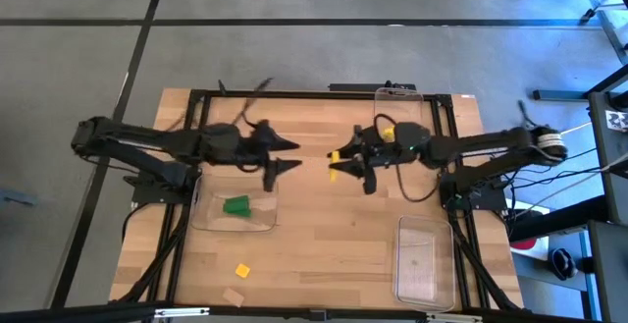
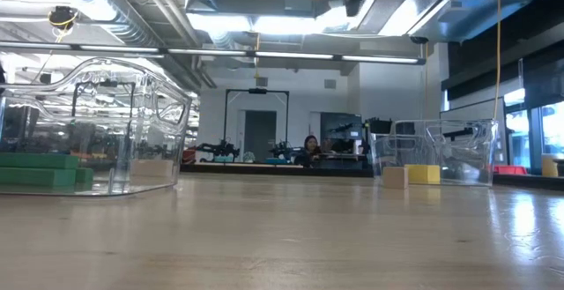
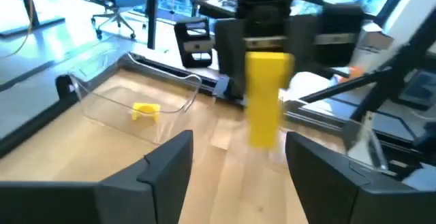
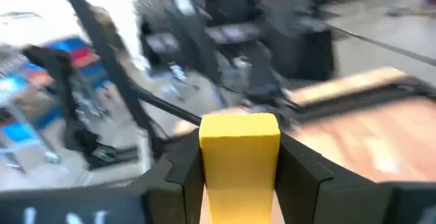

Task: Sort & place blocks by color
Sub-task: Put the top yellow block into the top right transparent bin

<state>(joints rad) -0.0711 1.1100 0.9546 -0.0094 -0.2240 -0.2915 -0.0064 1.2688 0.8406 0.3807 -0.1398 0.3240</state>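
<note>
A long yellow block [image 3: 266, 98] hangs in mid-air over the middle of the table, with my right gripper [image 1: 337, 163] shut on it. In the right wrist view the block [image 4: 238, 149] fills the gap between the fingers. My left gripper [image 3: 235, 169] faces it from the table's left, open, a short way off and touching nothing. A green block [image 1: 235, 205] lies in the clear tray [image 1: 211, 220] at the left. Another yellow block [image 3: 145, 110] lies in the far right tray [image 1: 400, 97]. My right gripper pinches the yellow block's upper end [image 4: 238, 132] between its two fingers, one on each side face. The fingers come level from the table's right. The block stands upright and lifted clear, its lower end [image 3: 264, 137] hanging below the fingers.
A third clear tray [image 1: 424, 264] stands at the near right. A loose yellow block [image 1: 241, 271] and a tan one [image 1: 233, 296] lie near the front edge on the left. Black frame rails [image 1: 294, 94] border the table.
</note>
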